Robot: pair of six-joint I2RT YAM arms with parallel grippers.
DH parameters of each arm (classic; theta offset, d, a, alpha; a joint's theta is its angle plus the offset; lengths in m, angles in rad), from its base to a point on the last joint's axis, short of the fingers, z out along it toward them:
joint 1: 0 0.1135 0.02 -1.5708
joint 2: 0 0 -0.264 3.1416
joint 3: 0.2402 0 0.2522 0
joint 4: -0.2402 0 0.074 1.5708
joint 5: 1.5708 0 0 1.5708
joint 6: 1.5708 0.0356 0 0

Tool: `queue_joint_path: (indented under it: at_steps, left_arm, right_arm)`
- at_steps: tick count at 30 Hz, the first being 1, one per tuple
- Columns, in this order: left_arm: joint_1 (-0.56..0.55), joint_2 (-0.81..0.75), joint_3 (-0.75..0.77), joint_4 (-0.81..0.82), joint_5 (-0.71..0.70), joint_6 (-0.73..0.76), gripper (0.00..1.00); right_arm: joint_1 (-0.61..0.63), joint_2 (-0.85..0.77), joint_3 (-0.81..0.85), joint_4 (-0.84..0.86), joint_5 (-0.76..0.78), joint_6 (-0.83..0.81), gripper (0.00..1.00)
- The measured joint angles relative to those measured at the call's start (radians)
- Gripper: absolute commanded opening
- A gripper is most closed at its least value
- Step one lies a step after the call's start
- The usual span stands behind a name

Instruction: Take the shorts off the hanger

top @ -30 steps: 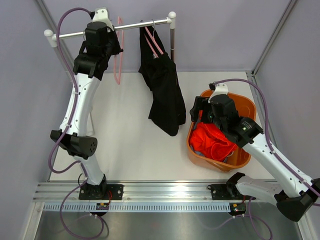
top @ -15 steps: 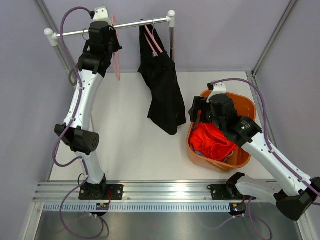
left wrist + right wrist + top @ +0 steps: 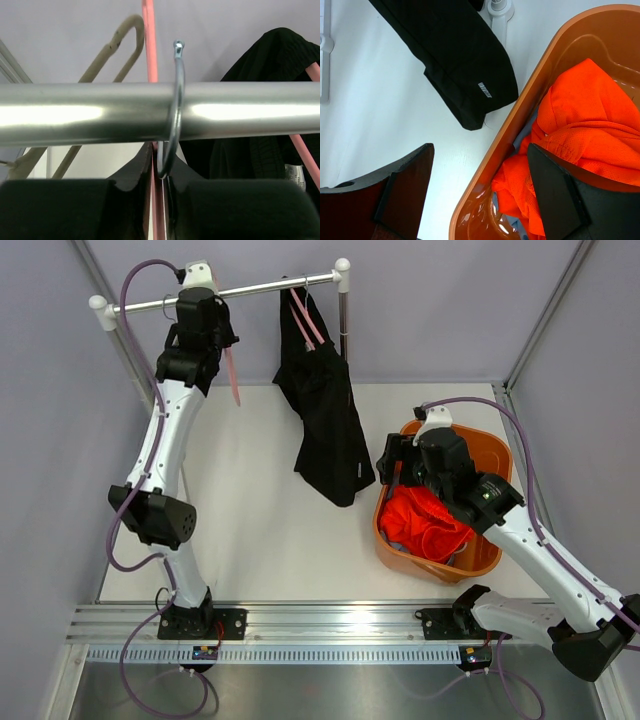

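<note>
Black shorts (image 3: 325, 425) hang from a pink hanger (image 3: 303, 318) on the rail (image 3: 270, 287) at twelve o'clock; orange shorts (image 3: 425, 520) lie in the basket (image 3: 497, 462) at four; my right pincer (image 3: 480, 195) gapes empty over its rim; my left pincer (image 3: 159, 202) flanks a bare hanger (image 3: 149, 45), and I cannot tell if it is pinching.

No word, number or brand can be read anywhere in these views. The black shorts (image 3: 455, 55) carry a small white mark (image 3: 485, 90) near the hem, on the side towards the right. It looks like a short printed logo made of slanted strokes, too small to make out. In the left wrist view, a white tag (image 3: 295, 173) hangs at the right edge of the same shorts. Its faint grey print is too blurred to read.
</note>
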Motion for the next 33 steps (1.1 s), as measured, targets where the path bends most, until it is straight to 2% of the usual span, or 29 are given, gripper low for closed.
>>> queue_joint_path:
  at_steps: [15, 18, 24, 27, 33]
  left_arm:
    - [0.003, -0.079, -0.092, -0.007, 0.0, 0.011, 0.34]
    - [0.003, -0.119, -0.132, -0.007, 0.0, 0.011, 0.35]
    - [-0.009, -0.214, -0.191, -0.001, 0.001, 0.02, 0.45]
    - [-0.039, -0.266, -0.214, 0.002, 0.001, 0.033, 0.49]
    - [-0.16, -0.314, -0.215, 0.015, -0.011, 0.072, 0.5]
  right_arm:
    - [0.0, -0.016, -0.01, -0.001, -0.037, 0.015, 0.83]
    - [0.0, -0.02, -0.01, -0.001, -0.038, 0.018, 0.83]
    - [0.0, -0.024, -0.011, -0.002, -0.042, 0.019, 0.83]
    - [0.0, -0.024, -0.011, -0.002, -0.043, 0.019, 0.83]
    - [0.0, -0.024, -0.012, -0.009, -0.045, 0.023, 0.83]
